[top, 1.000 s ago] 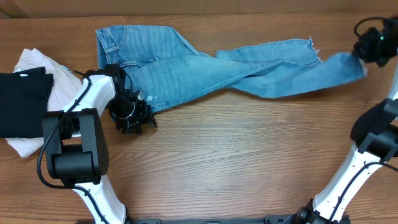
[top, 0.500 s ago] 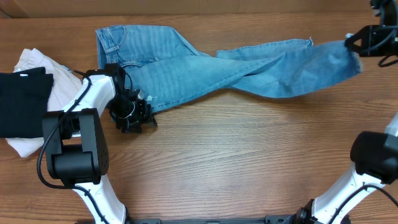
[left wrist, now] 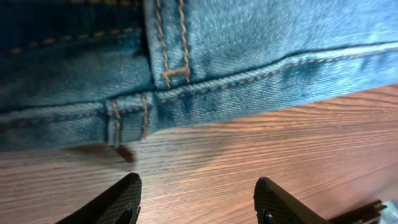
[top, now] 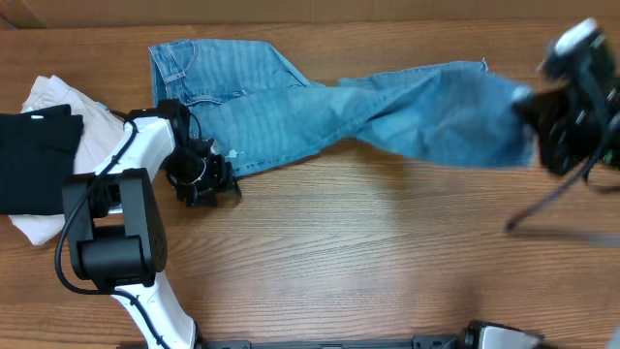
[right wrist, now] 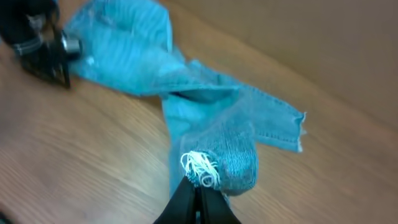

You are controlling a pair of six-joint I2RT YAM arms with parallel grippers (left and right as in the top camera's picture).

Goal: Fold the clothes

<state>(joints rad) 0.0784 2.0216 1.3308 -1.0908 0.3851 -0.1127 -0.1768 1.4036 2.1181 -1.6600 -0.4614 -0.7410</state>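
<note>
The light-blue jeans (top: pixel 252 107) lie across the back of the table, waistband at the left, legs crossing and running right. My right gripper (top: pixel 528 102) is shut on the frayed hem (right wrist: pixel 202 168) of one leg and holds it lifted above the wood at the far right; the arm is blurred. The other leg's hem (top: pixel 480 68) lies flat behind it. My left gripper (top: pixel 208 184) stands open on bare wood just in front of the jeans' lower edge (left wrist: pixel 205 93), fingers (left wrist: pixel 121 199) wide apart and empty.
A black garment (top: pixel 34 155) lies on a white one (top: pixel 58 107) at the left edge. Bare wood fills the front of the table (top: pixel 368 252). The left arm's base (top: pixel 217 344) stands at front left.
My right gripper has swung with the jeans leg from the far right edge up and then leftward and nearer, dragging the hem inward. The left gripper has barely shifted.
</note>
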